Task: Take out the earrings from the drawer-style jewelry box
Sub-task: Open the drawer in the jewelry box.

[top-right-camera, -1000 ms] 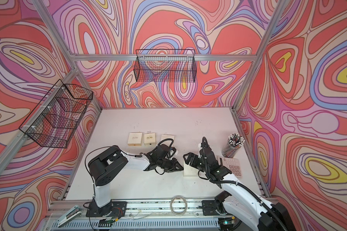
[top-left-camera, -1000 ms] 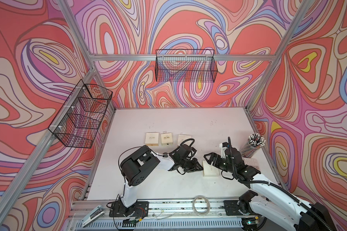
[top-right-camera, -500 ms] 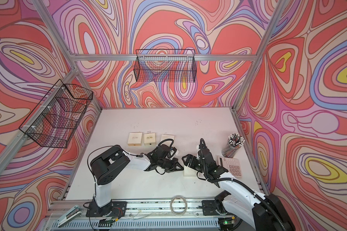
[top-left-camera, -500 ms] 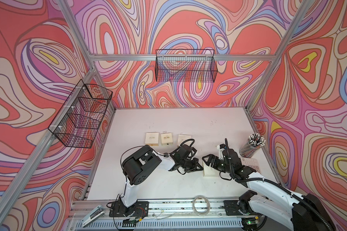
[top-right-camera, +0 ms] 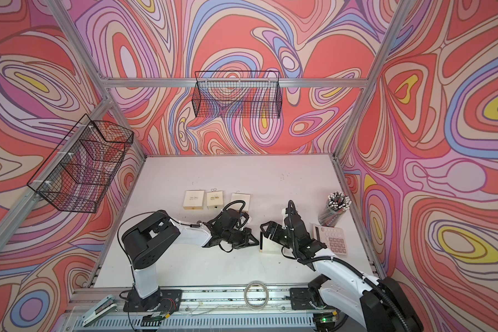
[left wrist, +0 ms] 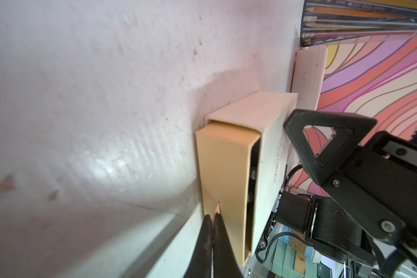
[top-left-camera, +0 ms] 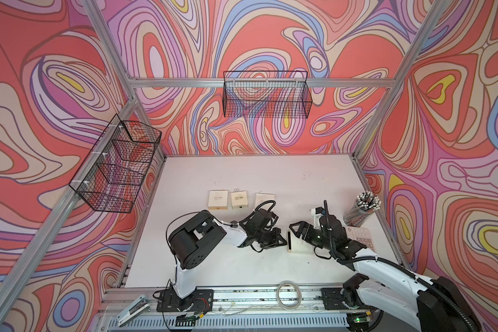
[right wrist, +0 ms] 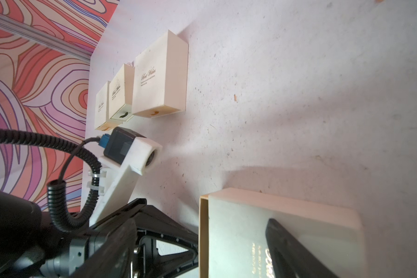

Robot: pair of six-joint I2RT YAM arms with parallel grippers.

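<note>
The drawer-style jewelry box [top-left-camera: 299,245] is a cream sleeve [left wrist: 250,108] lying near the front middle of the table. Its tan drawer [left wrist: 222,168] is slid out a little. My left gripper [left wrist: 44,217] is shut on a small tab at the drawer's front, seen in both top views [top-right-camera: 256,243]. My right gripper [top-left-camera: 301,232] is open, with one finger [right wrist: 289,248] lying on the sleeve's lettered top. Tiny silvery earrings [top-left-camera: 236,190] [top-left-camera: 260,191] lie on the table behind the back row of boxes. The drawer's inside is dark and mostly hidden.
Three more cream boxes [top-left-camera: 218,199] [top-left-camera: 239,199] [top-left-camera: 263,197] stand in a row behind the arms. A cup of pencils [top-left-camera: 362,208] and a pink calculator [top-left-camera: 361,238] sit at the right. A tape ring [top-left-camera: 288,290] lies on the front rail. Wire baskets [top-left-camera: 266,96] hang on the walls.
My left jaws have closed the last bit onto the drawer's tab. The right gripper has edged slightly leftward over the box.
</note>
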